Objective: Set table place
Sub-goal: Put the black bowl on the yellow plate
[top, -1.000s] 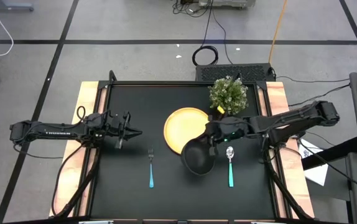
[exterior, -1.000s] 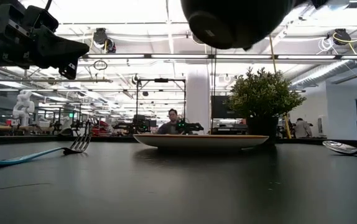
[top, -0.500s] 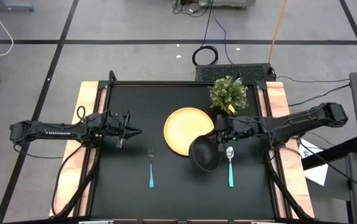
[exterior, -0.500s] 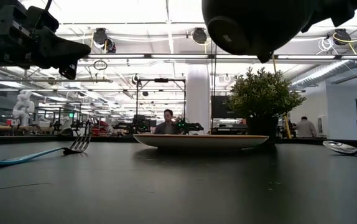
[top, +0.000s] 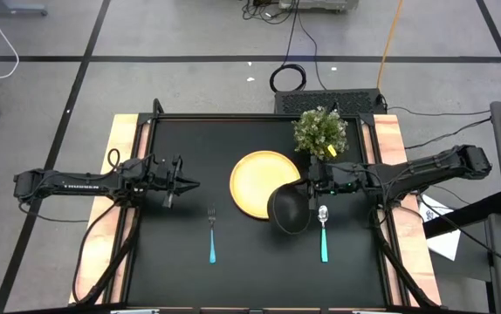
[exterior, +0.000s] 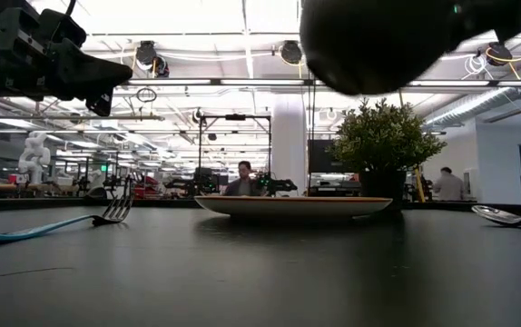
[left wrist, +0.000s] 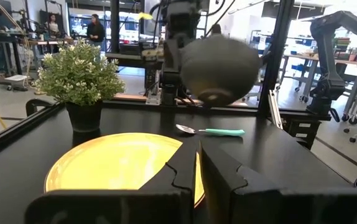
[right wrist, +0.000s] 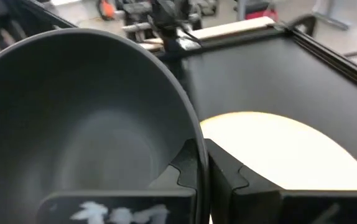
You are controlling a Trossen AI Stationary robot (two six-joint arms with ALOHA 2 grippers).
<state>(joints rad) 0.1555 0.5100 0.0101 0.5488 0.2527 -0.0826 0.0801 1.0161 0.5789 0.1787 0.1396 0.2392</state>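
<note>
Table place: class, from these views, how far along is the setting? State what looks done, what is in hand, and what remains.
Looks done: the plate lies on the table, with the fork to one side and the spoon to the other. In hand: the right gripper holds the bowl in the air, between plate and spoon. Left: setting the bowl down. The left gripper waits, shut, beyond the fork.

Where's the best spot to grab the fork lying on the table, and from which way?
Take the fork by its teal handle, around the middle, coming straight down from above. It lies flat on the table with bare top on both sides, tines toward the far edge. The left claw, shut, hovers nearest and would need a quarter turn to close across the handle's narrow width.
</note>
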